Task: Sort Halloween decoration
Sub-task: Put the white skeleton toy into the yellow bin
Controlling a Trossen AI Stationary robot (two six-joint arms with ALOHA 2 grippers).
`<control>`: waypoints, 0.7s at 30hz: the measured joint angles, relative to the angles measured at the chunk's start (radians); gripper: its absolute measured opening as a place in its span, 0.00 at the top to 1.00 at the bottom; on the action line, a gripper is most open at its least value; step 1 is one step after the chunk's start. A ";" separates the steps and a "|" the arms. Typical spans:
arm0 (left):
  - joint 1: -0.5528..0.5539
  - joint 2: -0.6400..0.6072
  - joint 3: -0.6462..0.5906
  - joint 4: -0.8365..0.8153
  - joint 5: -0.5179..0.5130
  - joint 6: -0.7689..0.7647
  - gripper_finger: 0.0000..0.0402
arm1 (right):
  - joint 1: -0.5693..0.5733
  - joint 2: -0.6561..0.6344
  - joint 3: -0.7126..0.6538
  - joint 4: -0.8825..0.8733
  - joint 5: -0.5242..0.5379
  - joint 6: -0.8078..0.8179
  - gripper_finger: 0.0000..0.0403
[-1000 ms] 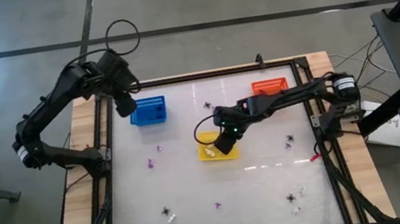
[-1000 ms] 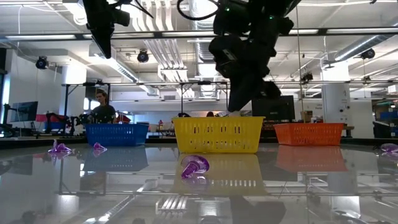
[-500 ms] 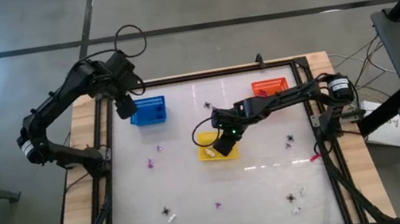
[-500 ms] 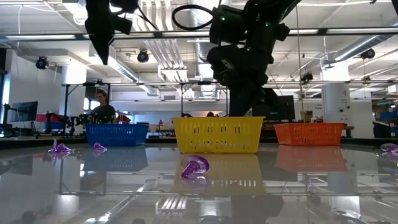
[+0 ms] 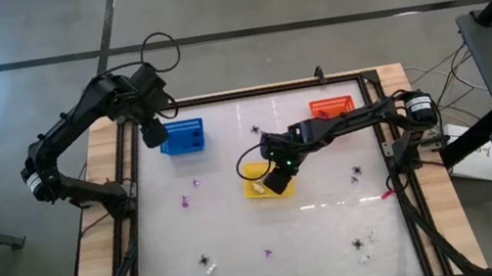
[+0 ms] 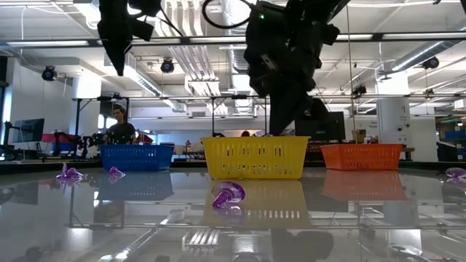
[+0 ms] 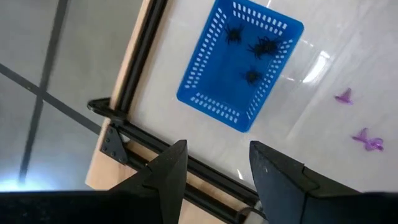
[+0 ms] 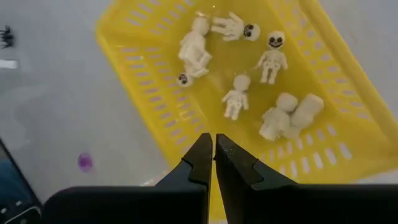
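Note:
The Halloween decoration is split between baskets and table. Several cream skeleton figures (image 8: pixel 235 96) lie in the yellow basket (image 5: pixel 256 191), and four black spiders (image 7: pixel 261 46) lie in the blue basket (image 5: pixel 182 136). Purple pieces (image 5: pixel 184 202), black spiders (image 5: pixel 358 173) and white bits (image 5: pixel 211 268) rest loose on the table. My right gripper (image 8: pixel 214 155) hangs shut and empty just above the yellow basket's near wall (image 8: pixel 180 143). My left gripper (image 7: pixel 217 171) stands open and empty, high over the table's far left edge beside the blue basket.
An orange basket (image 5: pixel 331 106) stands at the far right. A black frame (image 5: pixel 128 176) runs round the table. In the low view a purple piece (image 6: pixel 228 195) lies in front of the yellow basket (image 6: pixel 255 156). A person (image 6: pixel 120 127) sits far behind the table.
My right gripper has tipped a little over the yellow basket, its tip sinking to the rim in the low view, and has stayed shut. My left gripper has tipped slightly further down beside the blue basket and has stayed open.

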 joint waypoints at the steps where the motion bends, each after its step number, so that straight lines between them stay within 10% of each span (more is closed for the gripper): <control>1: 0.000 -0.002 0.000 -0.008 0.002 -0.006 0.61 | 0.000 -0.004 0.017 -0.009 0.000 -0.007 0.97; 12: 0.000 -0.026 0.000 -0.067 0.009 -0.042 0.61 | -0.007 -0.009 0.254 -0.166 0.145 -0.219 0.97; 21: -0.038 -0.113 0.000 -0.079 0.342 -0.104 0.61 | -0.007 -0.034 0.337 -0.289 0.265 -0.301 0.97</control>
